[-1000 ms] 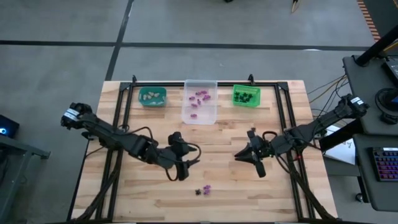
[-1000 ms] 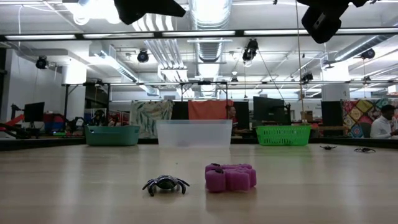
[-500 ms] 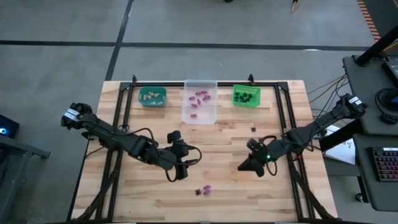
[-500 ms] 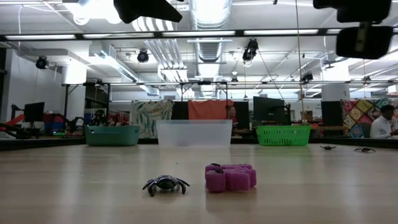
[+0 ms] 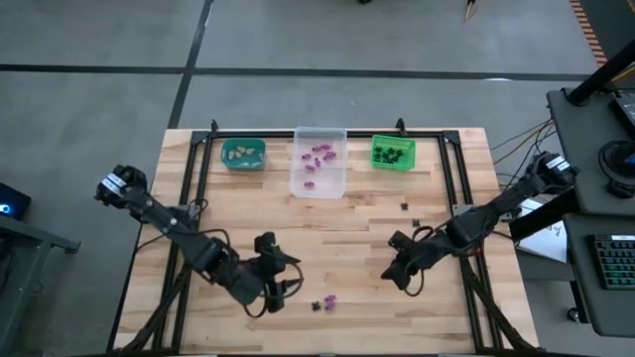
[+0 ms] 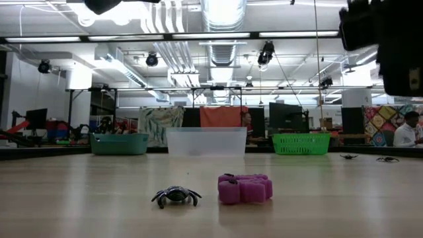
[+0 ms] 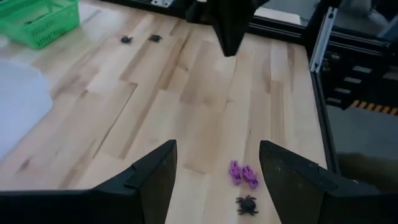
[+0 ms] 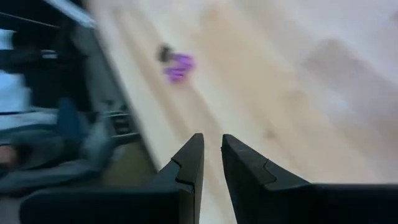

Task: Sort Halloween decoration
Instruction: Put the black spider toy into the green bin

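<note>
A purple trinket [image 5: 329, 300] and a black spider trinket [image 5: 316, 305] lie side by side near the table's front edge; the low view shows the purple one [image 6: 244, 188] and the spider [image 6: 176, 196] close up. Two more black trinkets [image 5: 405, 205] [image 5: 417, 222] lie right of centre. My left gripper [image 5: 281, 289] hovers half open just left of the pair, which shows ahead of its fingers [image 7: 242, 174]. My right gripper [image 5: 397, 279] hangs to the pair's right, its fingers a narrow gap apart with nothing between them [image 8: 211, 155].
Along the far edge stand a teal bin [image 5: 242, 153] with beige pieces, a clear bin [image 5: 318, 177] with purple pieces and a green bin [image 5: 393, 152] with black pieces. Black frame rails run along the table's left and right sides. Bare wood lies between the bins and the grippers.
My left gripper has swung toward the table's near edge, closer to the purple and black pair, still half open. My right gripper has sunk and gone toward the near edge while rolling about its own axis. The trinkets have not moved.
</note>
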Action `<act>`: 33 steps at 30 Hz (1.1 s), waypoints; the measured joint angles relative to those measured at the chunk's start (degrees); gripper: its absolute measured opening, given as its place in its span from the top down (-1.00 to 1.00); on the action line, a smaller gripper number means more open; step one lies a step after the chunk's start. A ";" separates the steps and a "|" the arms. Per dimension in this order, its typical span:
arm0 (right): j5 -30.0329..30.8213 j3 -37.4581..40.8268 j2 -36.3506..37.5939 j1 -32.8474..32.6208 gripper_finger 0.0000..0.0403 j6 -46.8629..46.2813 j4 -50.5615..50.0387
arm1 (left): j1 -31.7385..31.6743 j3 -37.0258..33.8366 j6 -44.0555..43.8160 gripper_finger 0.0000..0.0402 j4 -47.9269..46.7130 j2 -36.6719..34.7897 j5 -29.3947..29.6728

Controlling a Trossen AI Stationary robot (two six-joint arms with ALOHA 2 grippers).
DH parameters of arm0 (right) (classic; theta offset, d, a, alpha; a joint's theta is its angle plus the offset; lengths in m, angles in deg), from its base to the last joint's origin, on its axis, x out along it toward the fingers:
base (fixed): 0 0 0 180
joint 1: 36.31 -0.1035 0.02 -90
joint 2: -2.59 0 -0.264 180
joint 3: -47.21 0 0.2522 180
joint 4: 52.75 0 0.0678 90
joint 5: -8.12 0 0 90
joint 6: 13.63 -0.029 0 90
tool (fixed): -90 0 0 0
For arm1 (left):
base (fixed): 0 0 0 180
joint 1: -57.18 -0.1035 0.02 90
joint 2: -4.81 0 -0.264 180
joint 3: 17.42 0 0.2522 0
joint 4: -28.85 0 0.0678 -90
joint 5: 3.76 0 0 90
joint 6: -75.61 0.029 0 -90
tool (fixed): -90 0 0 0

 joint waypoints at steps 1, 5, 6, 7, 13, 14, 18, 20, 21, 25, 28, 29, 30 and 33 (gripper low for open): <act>0.02 0.00 -0.25 0.38 0.74 0.26 -1.99 | 0.66 -0.50 -1.31 -0.06 -0.01 0.00 0.84; 0.15 0.00 0.21 1.84 0.74 0.74 -12.77 | 2.72 -2.14 -6.59 -0.06 -0.32 0.00 5.11; 0.18 0.00 0.53 2.32 0.74 0.47 -15.80 | 3.01 -2.34 -7.40 -0.06 -0.13 0.01 5.89; 0.58 0.00 0.87 2.90 0.74 0.41 -18.88 | 3.13 -2.45 -7.97 -0.06 -0.13 0.00 6.42; 14.34 0.00 2.04 8.38 0.74 1.15 -31.78 | 2.76 -2.37 -6.38 -0.06 3.50 0.00 10.62; 15.85 -0.02 2.08 10.13 0.74 0.04 -32.94 | 2.52 -2.05 -4.58 -0.06 4.89 0.01 12.26; 16.48 -0.02 1.98 18.74 0.74 1.26 -36.30 | 0.88 -0.35 6.21 -0.06 9.61 0.00 15.23; 16.52 -0.02 1.96 23.48 0.74 7.05 -36.36 | -0.47 0.46 11.28 -0.06 9.89 0.00 15.19; 16.60 -0.01 1.98 25.62 0.74 9.69 -35.85 | -1.30 0.69 13.56 -0.06 9.88 0.00 15.21; 16.67 -0.01 1.96 32.69 0.74 15.78 -34.96 | -4.44 0.42 22.43 -0.05 8.81 0.00 14.08; 16.68 -0.02 1.61 36.03 0.74 17.44 -34.89 | -6.90 -1.03 25.55 -0.05 8.49 0.00 9.62; 16.67 0.00 1.50 36.61 0.74 17.62 -34.90 | -7.74 -1.47 25.69 -0.04 8.33 0.00 8.42; 16.63 0.00 1.37 37.04 0.74 17.98 -34.88 | -8.53 -1.81 25.73 -0.04 8.24 0.00 7.39; 15.45 0.00 1.26 37.20 0.72 19.23 -34.61 | -9.99 -2.71 25.05 -0.03 8.46 0.00 4.34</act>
